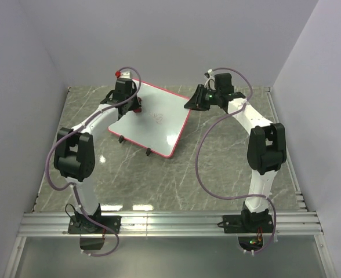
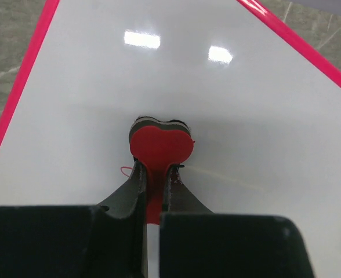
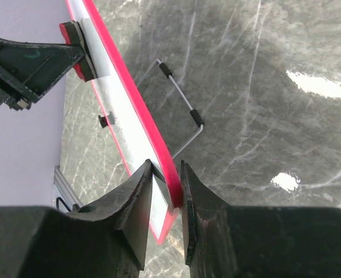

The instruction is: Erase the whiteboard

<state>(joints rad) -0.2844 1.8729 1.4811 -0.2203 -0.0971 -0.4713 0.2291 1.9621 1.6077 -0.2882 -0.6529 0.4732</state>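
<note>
The left gripper (image 1: pixel 126 98) is clamped on the stem of a small red bow-shaped eraser block (image 2: pixel 160 145), whose dark pad is pressed against the board near its far left corner. A tiny red mark (image 2: pixel 126 170) sits just beside the fingers. The flat white rectangular whiteboard with a thin red rim (image 1: pixel 159 130) rests askew on the grey marble-patterned table (image 1: pixel 217 168), between the two arms, with a faint red scribble (image 1: pixel 158 116) near its middle. Under its right edge, a thin wire leg with black sleeves (image 3: pixel 182 104) shows. The right gripper (image 3: pixel 167 185) pinches the board's red rim at its right corner, one finger on each face.
</note>
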